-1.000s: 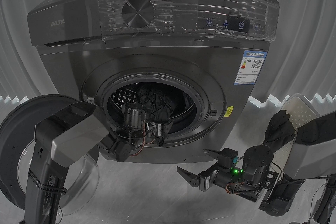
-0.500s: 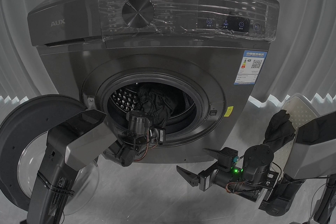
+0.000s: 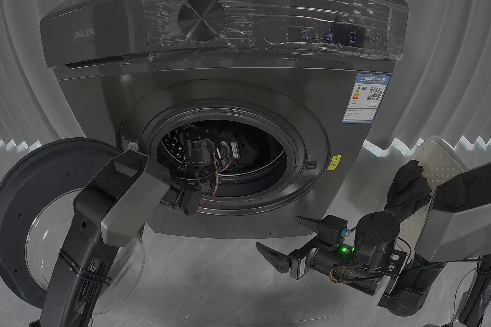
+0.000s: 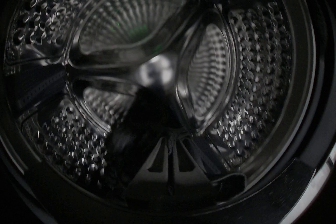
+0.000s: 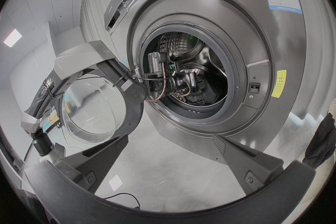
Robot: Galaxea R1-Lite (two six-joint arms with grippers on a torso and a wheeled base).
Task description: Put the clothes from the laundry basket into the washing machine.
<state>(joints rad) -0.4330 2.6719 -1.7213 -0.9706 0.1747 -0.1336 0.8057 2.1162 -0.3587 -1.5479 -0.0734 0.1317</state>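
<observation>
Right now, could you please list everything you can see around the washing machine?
washing machine: one, dark grey, centre, facing the robot.
door: one, dark with a glass window, swung open on the left.
drum: one, shiny perforated metal, behind the opening.
garment in the drum: one, black, low inside, by the left hand.
laundry basket: one, white, right of the machine.
garment on the basket: one, black, draped over its edge.
curtain: pale, behind.
left hand: inside the drum opening.
right hand: open, empty, low before the machine.
</observation>
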